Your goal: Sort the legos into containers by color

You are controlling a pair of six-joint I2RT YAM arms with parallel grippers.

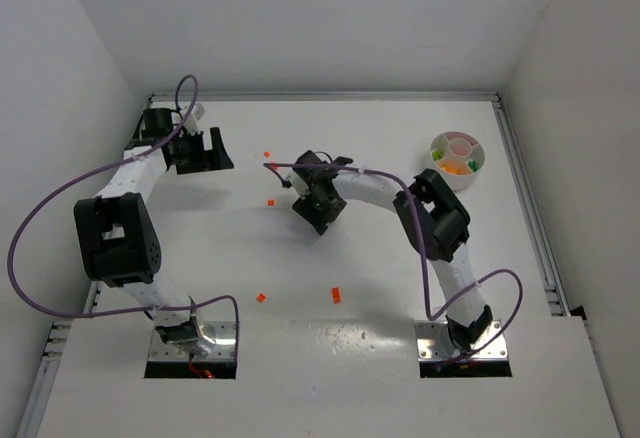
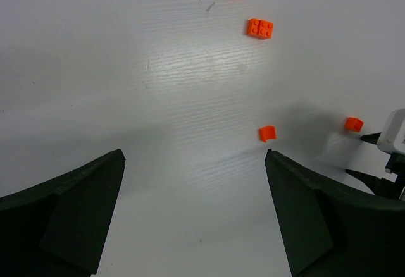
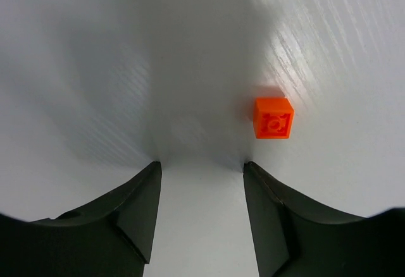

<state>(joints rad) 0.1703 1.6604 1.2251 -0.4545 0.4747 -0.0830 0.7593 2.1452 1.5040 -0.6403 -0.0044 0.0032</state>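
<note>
2 white arms [image 1: 365, 190], purple cables [image 1: 187, 78]

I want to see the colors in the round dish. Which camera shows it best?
The top external view: the round white dish sits at the table's far right, orange and green bits inside. The wrist views miss it, facing table and orange bricks.

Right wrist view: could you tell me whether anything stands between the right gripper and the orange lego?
Nothing visible does: the small orange plastic lego lies on bare white table just ahead of the open right gripper, off-centre.
</note>
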